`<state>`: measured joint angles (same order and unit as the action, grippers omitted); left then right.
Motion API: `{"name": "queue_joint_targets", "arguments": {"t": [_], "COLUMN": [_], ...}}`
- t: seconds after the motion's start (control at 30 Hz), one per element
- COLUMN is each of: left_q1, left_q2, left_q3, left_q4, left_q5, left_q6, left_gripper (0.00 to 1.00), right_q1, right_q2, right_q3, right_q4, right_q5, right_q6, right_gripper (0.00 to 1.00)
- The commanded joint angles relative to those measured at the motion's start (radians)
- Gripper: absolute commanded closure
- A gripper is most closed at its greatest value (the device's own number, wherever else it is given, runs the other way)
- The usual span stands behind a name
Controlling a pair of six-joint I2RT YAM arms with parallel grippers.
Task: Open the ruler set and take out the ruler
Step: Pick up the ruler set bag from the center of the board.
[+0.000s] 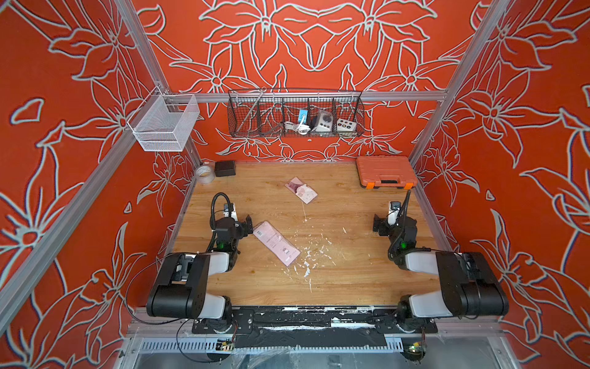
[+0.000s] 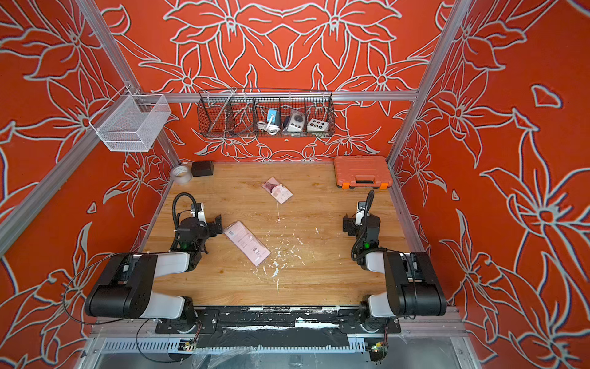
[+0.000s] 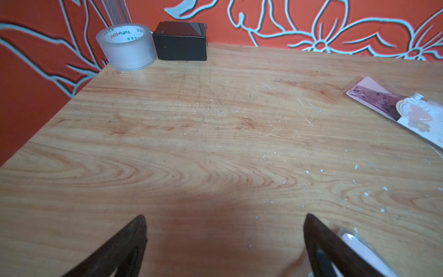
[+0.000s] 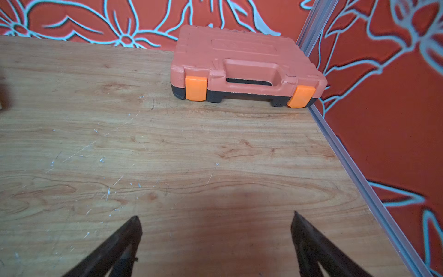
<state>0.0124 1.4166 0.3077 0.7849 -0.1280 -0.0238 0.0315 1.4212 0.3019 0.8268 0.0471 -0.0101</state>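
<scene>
Ruler set pack: pink, flat, in clear film, barcode side up. It lies diagonally on the wooden table, with its rear end just beside the left gripper and not in its grip.

Left gripper: jaws spread wide with nothing between them, low over bare wood. The left wrist view shows both fingers apart, with a corner of the pack just outside one of them. Touching or a hair apart, can't tell from these angles.

Right gripper: also released, jaws wide and holding nothing. It sits low over the table on the opposite side, well apart from the pack. The right wrist view shows only wood grain between the fingers.

Second pink packet: further back near the table's middle, also diagonal. The left wrist view shows a dark triangular ruler piece and a floral card in it. Sealed or opened is not readable.

White flecks are scattered on the wood between the pack and the right arm.

Rear left corner: clear tape roll just beside a black box.
Rear right corner: orange tool case, closed, handle facing the arms.

Back rail: black wire basket holding small devices and a white cable.
Left rail: white mesh basket.
</scene>
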Motion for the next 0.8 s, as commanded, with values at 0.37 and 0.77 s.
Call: {"name": "queue_joint_targets", "arguments": {"t": [0.37,0.77], "left_q1": [0.003,-0.124], "left_q2": [-0.007,-0.151], "left_q3": [0.006,0.102], "left_q4": [-0.01,-0.248], "left_q5": [0.01,-0.245], "left_q6": [-0.007,0.038], "left_gripper": [0.0,0.0], "right_q1": [0.002,0.025], "right_q2": [0.003,-0.061], "right_q3": [0.028,0.068], "right_q4": [-0.019,-0.104], "right_q5": [0.001,0.067], "right_q6": [-0.012,-0.018], "right_gripper": [0.02,0.02]}}
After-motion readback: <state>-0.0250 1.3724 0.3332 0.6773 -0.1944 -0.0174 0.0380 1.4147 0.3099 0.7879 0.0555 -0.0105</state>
